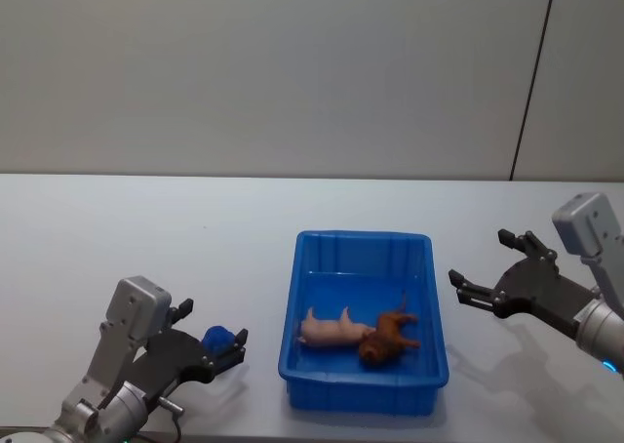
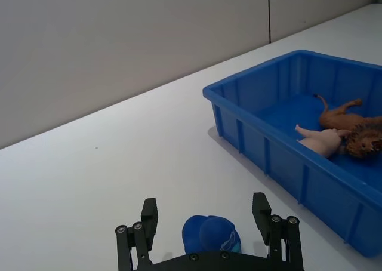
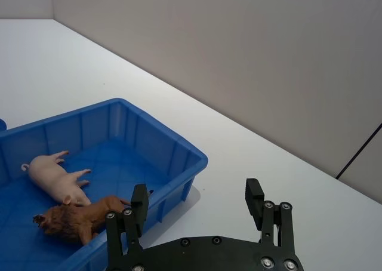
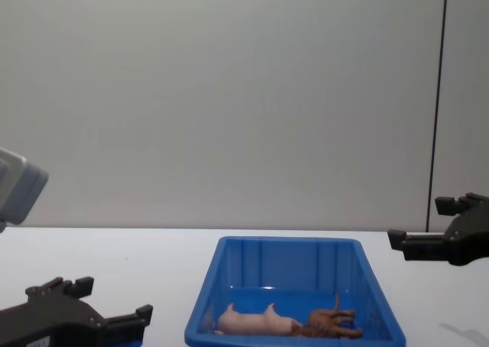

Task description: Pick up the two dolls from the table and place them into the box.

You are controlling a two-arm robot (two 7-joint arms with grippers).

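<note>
Both dolls lie on their sides inside the blue box (image 1: 361, 394): the pale pink pig (image 1: 327, 328) on the left and the brown lion (image 1: 387, 338) touching it on the right. From the left wrist I see the pig (image 2: 322, 141) and the lion (image 2: 358, 136) over the box wall (image 2: 262, 86). My left gripper (image 1: 213, 324) hangs open left of the box, near the table's front edge. On the box's right, my right gripper (image 1: 480, 258) is open above the table, holding nothing. The right wrist view shows its spread fingers (image 3: 140, 199) near the box rim (image 3: 155, 125).
A small blue object (image 2: 210, 235) sits low between my left gripper's open fingers, near the palm; neither finger touches it. The white table (image 1: 146, 228) stretches wide on both sides of the box. A grey wall stands behind.
</note>
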